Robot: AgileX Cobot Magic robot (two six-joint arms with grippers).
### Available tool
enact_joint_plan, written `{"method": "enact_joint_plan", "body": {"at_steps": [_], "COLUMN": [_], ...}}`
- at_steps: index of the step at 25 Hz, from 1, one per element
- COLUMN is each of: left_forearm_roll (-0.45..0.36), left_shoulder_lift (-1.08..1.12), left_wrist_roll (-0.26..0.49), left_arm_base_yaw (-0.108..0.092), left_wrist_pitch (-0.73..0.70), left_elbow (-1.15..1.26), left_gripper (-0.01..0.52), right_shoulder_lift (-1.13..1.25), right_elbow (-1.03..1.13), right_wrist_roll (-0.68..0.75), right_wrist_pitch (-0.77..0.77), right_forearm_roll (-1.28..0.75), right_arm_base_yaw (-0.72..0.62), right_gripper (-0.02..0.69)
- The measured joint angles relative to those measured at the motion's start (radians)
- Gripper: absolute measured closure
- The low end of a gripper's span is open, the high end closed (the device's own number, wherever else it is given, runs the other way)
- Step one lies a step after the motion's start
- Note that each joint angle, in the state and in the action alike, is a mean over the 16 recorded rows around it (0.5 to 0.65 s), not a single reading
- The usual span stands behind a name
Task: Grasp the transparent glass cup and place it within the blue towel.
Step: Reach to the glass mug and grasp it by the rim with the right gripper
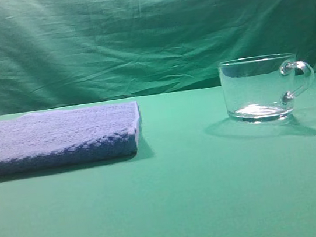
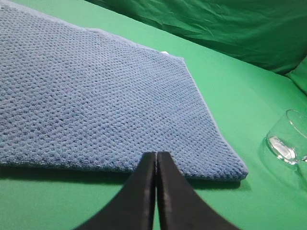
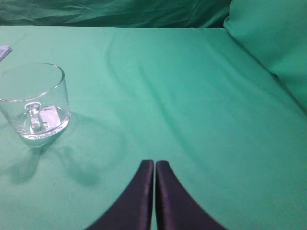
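The transparent glass cup (image 1: 258, 89) stands upright on the green cloth at the right, its loop handle to the right. The blue towel (image 1: 55, 137) lies flat at the left. Neither gripper shows in the exterior view. In the left wrist view my left gripper (image 2: 156, 154) is shut and empty, its tips over the towel's (image 2: 96, 96) near edge, with the cup (image 2: 289, 139) at the far right. In the right wrist view my right gripper (image 3: 154, 163) is shut and empty, with the cup (image 3: 34, 103) ahead to its left, handle facing the camera.
A green cloth covers the table (image 1: 204, 194) and hangs as a backdrop (image 1: 146, 32). A raised green fold (image 3: 273, 43) stands at the right in the right wrist view.
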Motion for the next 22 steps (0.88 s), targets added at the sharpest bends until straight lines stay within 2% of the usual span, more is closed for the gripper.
{"method": "enact_joint_plan", "body": {"at_steps": [22], "left_forearm_roll": [0.0], "left_shoulder_lift": [0.0], "left_wrist_roll": [0.0], "left_arm_base_yaw": [0.0], "left_wrist_pitch": [0.0], "left_elbow": [0.0], "left_gripper": [0.514], "right_shoulder_lift": [0.0], "right_elbow": [0.0], "right_wrist_roll": [0.0], "right_wrist_pitch": [-0.002], "right_forearm_roll": [0.0], "right_arm_base_yaw": [0.0], "right_gripper": [0.665]}}
